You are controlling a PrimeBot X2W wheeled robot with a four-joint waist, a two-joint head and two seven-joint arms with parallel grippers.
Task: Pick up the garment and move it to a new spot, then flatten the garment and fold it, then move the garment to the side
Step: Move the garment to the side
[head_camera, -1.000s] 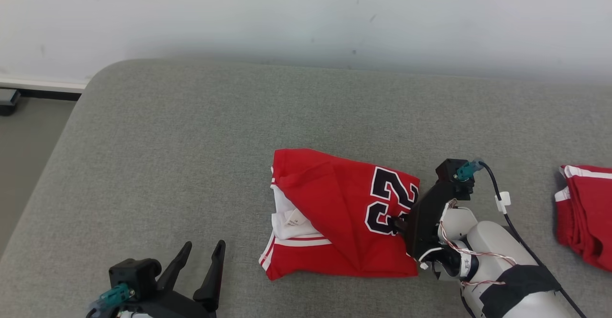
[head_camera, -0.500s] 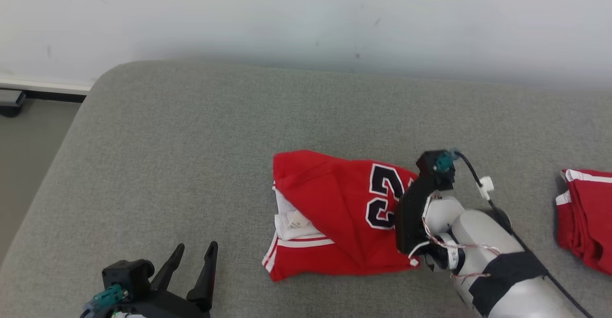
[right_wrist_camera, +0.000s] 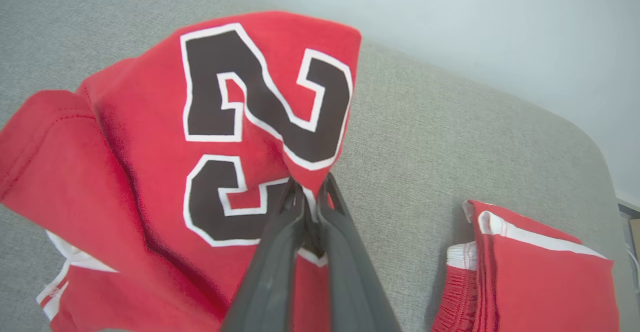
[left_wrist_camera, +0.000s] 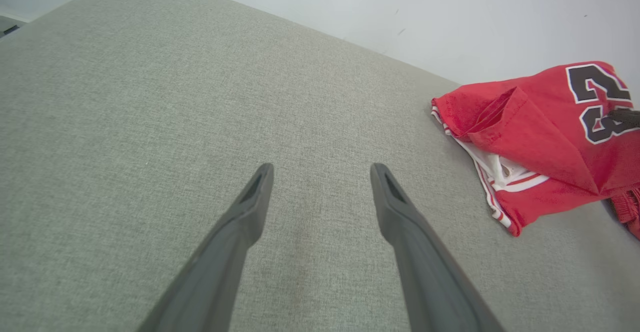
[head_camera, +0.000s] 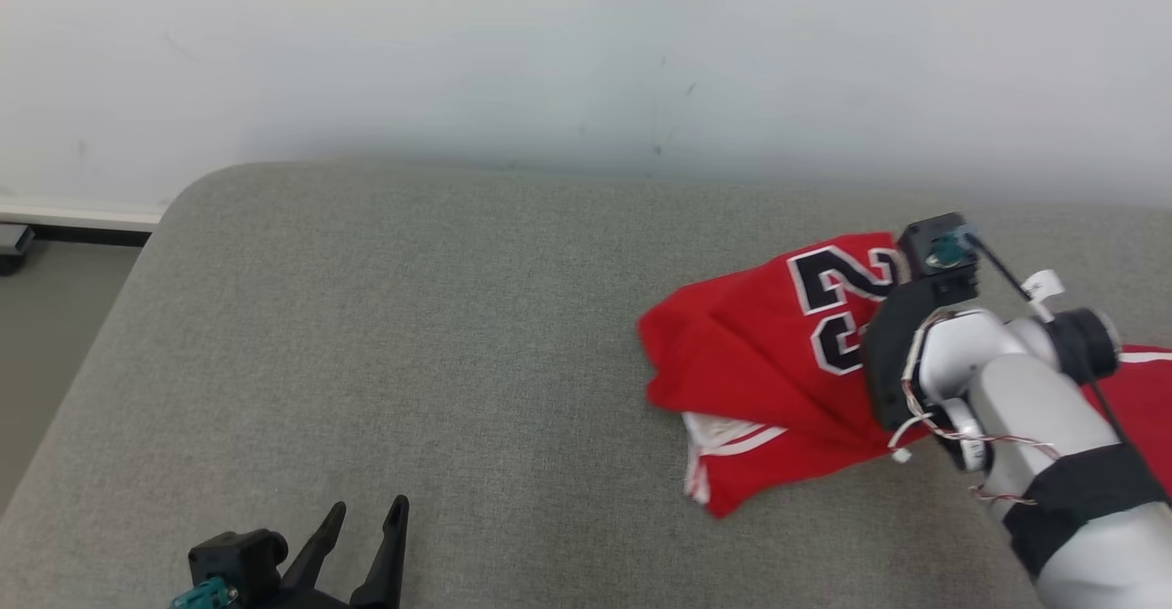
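A wide grey upholstered cushion (head_camera: 412, 316) fills most of the head view, set against a pale wall (head_camera: 549, 41). Toward its right side is the task's garment, a red basketball jersey (head_camera: 760, 362) with a black, white-edged 23 and white trim. It is folded into a loose bundle. The numbered end is drawn up into a peak, while the trimmed end looks to trail on the cushion.

Just beside it, further right, lies a second red garment (right_wrist_camera: 530, 272), folded with white trim. The two seem close but apart.

The right gripper (right_wrist_camera: 310, 192) has its two dark fingers pinched nearly together on the jersey's edge at the lower numeral. Gripping one edge probably lets the arm carry or drag the whole bundle sideways towards that pile, the task's last step.

The left gripper (left_wrist_camera: 322, 172) is spread wide and holds nothing. It hovers low over bare cushion, well apart from the jersey, likely keeping clear.
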